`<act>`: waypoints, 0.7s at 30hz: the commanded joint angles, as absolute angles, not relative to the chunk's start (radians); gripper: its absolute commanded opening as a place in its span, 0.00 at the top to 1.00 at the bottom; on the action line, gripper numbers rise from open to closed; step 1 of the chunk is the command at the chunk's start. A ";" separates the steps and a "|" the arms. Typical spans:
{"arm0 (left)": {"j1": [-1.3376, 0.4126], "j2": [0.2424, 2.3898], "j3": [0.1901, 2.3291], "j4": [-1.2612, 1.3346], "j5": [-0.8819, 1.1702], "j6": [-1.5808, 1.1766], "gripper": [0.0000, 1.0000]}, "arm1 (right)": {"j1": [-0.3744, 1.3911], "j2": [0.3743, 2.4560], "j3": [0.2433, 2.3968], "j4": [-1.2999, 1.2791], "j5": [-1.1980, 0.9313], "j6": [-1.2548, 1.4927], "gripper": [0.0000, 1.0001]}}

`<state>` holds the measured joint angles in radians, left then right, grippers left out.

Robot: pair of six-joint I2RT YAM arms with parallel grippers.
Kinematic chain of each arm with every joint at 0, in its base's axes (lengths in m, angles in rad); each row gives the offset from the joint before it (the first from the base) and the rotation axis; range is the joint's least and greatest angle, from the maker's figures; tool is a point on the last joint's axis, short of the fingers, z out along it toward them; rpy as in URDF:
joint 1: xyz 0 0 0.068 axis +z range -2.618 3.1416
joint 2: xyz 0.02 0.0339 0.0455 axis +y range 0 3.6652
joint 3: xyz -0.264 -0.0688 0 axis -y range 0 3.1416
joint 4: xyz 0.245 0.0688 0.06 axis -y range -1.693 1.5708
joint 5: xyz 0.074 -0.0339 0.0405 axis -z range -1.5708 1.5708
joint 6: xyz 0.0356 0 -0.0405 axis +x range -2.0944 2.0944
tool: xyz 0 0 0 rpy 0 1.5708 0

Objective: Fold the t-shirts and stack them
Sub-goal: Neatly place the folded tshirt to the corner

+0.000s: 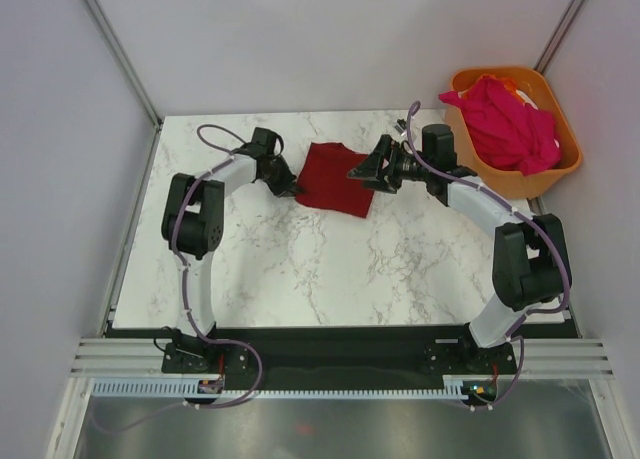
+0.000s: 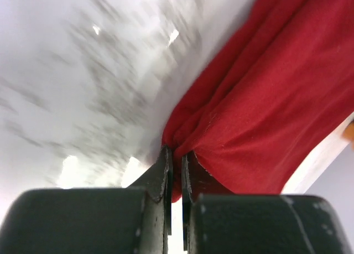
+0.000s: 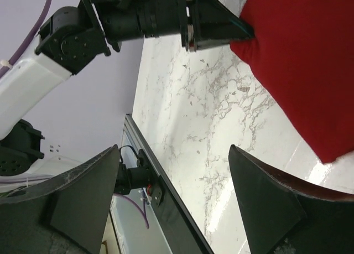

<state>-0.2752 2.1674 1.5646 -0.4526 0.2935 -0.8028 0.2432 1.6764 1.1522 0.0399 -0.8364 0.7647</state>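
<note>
The crimson t-shirt [image 1: 335,177] lies folded toward the back of the marble surface [image 1: 330,269], between the two arms. The left pincer [image 2: 175,160] has clamped down on the shirt's left edge; in its wrist view the fingers are nearly together, with a bunched fold of red cloth caught between the tips. The right pincer [image 1: 372,169] hovers at the shirt's right edge with its jaws spread wide and nothing in them; its own camera shows bare marble between the fingers and the cloth off to one side.

The magenta t-shirt [image 1: 510,124] is heaped in the orange tub [image 1: 560,164] at the back right corner, untouched.

This looks like the left pincer dragging the already folded shirt to the back left of the table. The left grip looks like it holds several layers, which is good if the whole folded edge is meant to travel together. A steady drag, kept low and flat, should keep the layers from sliding apart.
</note>
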 commanded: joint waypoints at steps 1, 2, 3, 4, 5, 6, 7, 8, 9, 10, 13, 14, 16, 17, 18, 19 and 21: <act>-0.169 2.235 1.586 -0.445 0.222 -0.825 0.98 | 0.242 1.644 1.141 0.035 -0.822 0.736 0.12; -0.161 2.240 1.592 -0.443 0.227 -0.818 0.98 | 0.242 1.644 1.137 0.032 -0.821 0.733 0.12; -0.153 2.244 1.598 -0.443 0.239 -0.810 0.98 | 0.244 1.644 1.137 0.029 -0.816 0.723 0.12; -0.152 2.249 1.604 -0.440 0.245 -0.799 0.98 | 0.244 1.644 1.135 0.023 -0.815 0.721 0.12; -0.150 2.258 1.621 -0.439 0.247 -0.793 0.98 | 0.244 1.646 1.132 0.021 -0.812 0.718 0.12; -0.138 2.264 1.632 -0.439 0.242 -0.787 0.98 | 0.244 1.652 1.131 0.020 -0.808 0.718 0.12; -0.124 2.266 1.655 -0.437 0.244 -0.790 0.98 | 0.244 1.654 1.129 0.018 -0.810 0.718 0.12; -0.083 2.275 1.667 -0.439 0.255 -0.793 0.98 | 0.244 1.660 1.126 0.017 -0.810 0.716 0.12; -0.057 2.279 1.680 -0.437 0.262 -0.798 0.98 | 0.244 1.663 1.124 0.015 -0.810 0.713 0.12; -0.029 2.284 1.710 -0.437 0.273 -0.808 0.98 | 0.245 1.661 1.121 0.011 -0.807 0.707 0.12; 0.089 2.328 1.796 -0.437 0.307 -0.804 0.98 | 0.245 1.667 1.111 0.003 -0.799 0.693 0.12; 0.133 2.341 1.824 -0.437 0.316 -0.792 0.98 | 0.244 1.672 1.108 0.003 -0.798 0.693 0.12; 0.176 2.378 1.897 -0.440 0.336 -0.756 0.98 | 0.245 1.677 1.104 0.003 -0.799 0.693 0.12; 0.217 2.388 1.922 -0.440 0.354 -0.744 0.98 | 0.245 1.678 1.103 0.003 -0.799 0.690 0.12; 0.236 2.408 1.946 -0.458 0.354 -0.726 0.98 | 0.245 1.680 1.104 0.003 -0.799 0.689 0.12; 0.251 2.414 1.988 -0.465 0.353 -0.715 0.98 | 0.245 1.681 1.103 0.003 -0.801 0.690 0.12; 0.296 2.436 2.047 -0.491 0.347 -0.675 0.98 | 0.250 1.683 1.104 0.003 -0.802 0.687 0.12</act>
